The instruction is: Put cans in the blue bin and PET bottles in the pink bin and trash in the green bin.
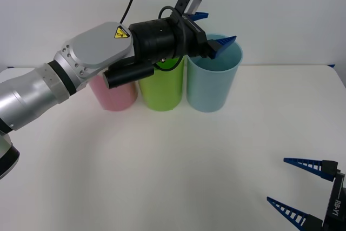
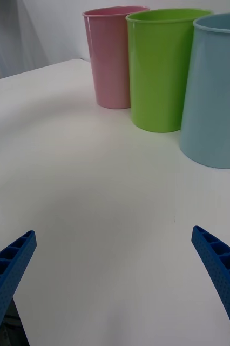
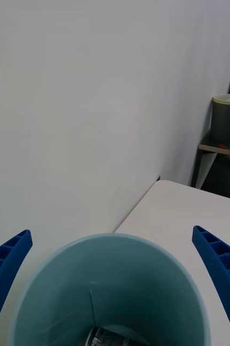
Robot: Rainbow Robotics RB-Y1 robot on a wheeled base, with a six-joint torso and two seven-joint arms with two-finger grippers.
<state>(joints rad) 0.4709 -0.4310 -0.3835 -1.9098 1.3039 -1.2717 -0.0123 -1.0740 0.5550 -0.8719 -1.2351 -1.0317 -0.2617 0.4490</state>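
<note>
Three tall bins stand in a row at the back of the white table: the pink bin, the green bin and the blue bin. My left gripper hovers open just over the blue bin's mouth with nothing between its fingers. Deep inside that bin lies a can, only its silver-grey edge showing. My right gripper rests open and empty near the table's front right. In the right wrist view the pink bin, green bin and blue bin stand ahead.
The left arm's grey body crosses in front of the pink and green bins. The white table lies bare in front of the bins. A wall runs close behind them. A shelf with a dark pot stands beyond the table's far end.
</note>
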